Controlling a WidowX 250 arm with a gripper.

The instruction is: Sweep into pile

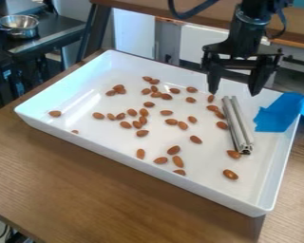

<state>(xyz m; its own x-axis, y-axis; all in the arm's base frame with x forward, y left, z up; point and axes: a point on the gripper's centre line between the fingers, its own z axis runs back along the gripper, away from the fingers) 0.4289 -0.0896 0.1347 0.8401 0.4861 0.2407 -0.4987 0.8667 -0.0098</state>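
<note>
Gripper (pixel 234 94) hangs over white tray (pixel 205 166) on tabletop (pixel 97 190), fingers spread apart, grasping nothing. Metal bar (pixel 237 124) lies in tray near blue tape (pixel 278 114). Almonds (pixel 230 174) scattered loosely across tray floor.

Gripper (pixel 234 93): black, mostly matt, its 2 fingers hard-looking
Tray (pixel 205 163), beneath the gripper: white, smooth, glossy, plastic by its look, pale reflections on the floor
Bar (pixel 237 123), just below the gripper: silvery metal, lengthwise grooves, soft sheen
Almonds (pixel 174 150), below the gripper: brown, mostly matt
Blue sheet (pixel 275 116), beside and below the gripper: matt, creased; cloth or paper, cannot tell
Tabletop (pixel 85 185), under tray and gripper: brown wood grain, low sheen
Bowl (pixel 20 26), well apart from the gripper: shiny metal
</note>
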